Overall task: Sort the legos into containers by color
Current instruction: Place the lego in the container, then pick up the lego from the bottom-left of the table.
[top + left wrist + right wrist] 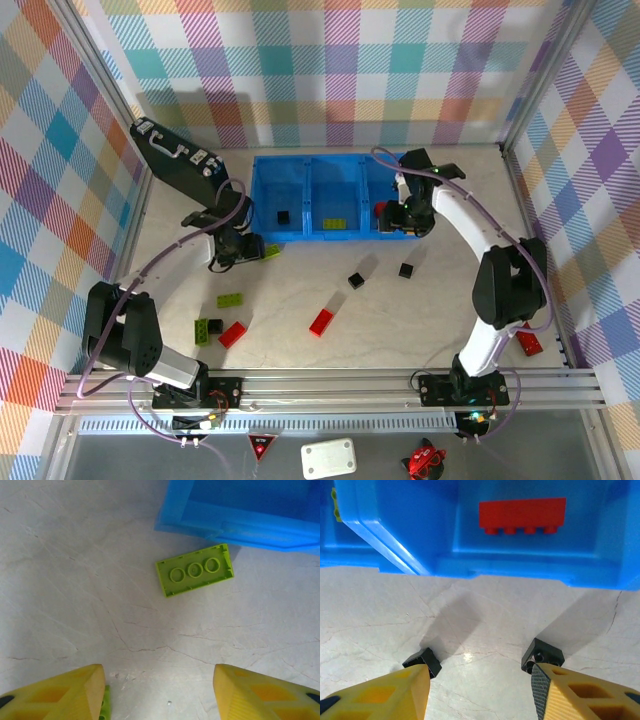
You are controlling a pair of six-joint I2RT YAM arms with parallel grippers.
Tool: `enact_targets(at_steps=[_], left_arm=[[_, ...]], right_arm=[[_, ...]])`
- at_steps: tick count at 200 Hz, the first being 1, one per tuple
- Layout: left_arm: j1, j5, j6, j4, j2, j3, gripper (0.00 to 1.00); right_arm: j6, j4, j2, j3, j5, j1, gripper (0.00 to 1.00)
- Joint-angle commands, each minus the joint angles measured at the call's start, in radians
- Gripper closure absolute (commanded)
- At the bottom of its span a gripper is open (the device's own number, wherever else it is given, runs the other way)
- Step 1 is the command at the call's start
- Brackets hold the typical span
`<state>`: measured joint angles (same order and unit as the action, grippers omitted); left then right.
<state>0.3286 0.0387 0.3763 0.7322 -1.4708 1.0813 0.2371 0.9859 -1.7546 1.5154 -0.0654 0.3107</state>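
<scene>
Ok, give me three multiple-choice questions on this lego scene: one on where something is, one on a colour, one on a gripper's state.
1. Where is the lime brick in the left wrist view?
A. On the table beside the tray
B. Inside the tray
C. Between the fingers

2. What colour is the brick in the tray's left compartment?
A. Red
B. Black
C. Lime

3. The right gripper is:
A. Shut on a red brick
B. Shut on a black brick
C. Open and empty

Answers:
1 A, it lies on the table by the tray's outer wall.
2 B, the top view shows a black one there.
3 C, its fingers stand apart with bare table between them.
</scene>
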Motion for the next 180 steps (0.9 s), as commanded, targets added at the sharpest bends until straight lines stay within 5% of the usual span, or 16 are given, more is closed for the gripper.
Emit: enact_targets(at_steps=[1, 100, 180], left_arm=[[0.012, 0.077, 0.081, 0.022, 0.002, -0.027, 0.38], [-0.048, 0.108, 0.121, 0.004, 0.145, -0.297, 0.17], [-0.106, 0.014, 0.09, -0.046, 0.095, -0.338, 0.15]], right_arm=[[0.025, -0.014, 0.062, -0.043, -0.021, 0.01, 0.43], [0.043, -0.039, 0.137, -0.176, -0.036, 0.009, 0.42], [0.037, -0.035, 0.151, -0.203, -0.019, 0.009, 0.42]])
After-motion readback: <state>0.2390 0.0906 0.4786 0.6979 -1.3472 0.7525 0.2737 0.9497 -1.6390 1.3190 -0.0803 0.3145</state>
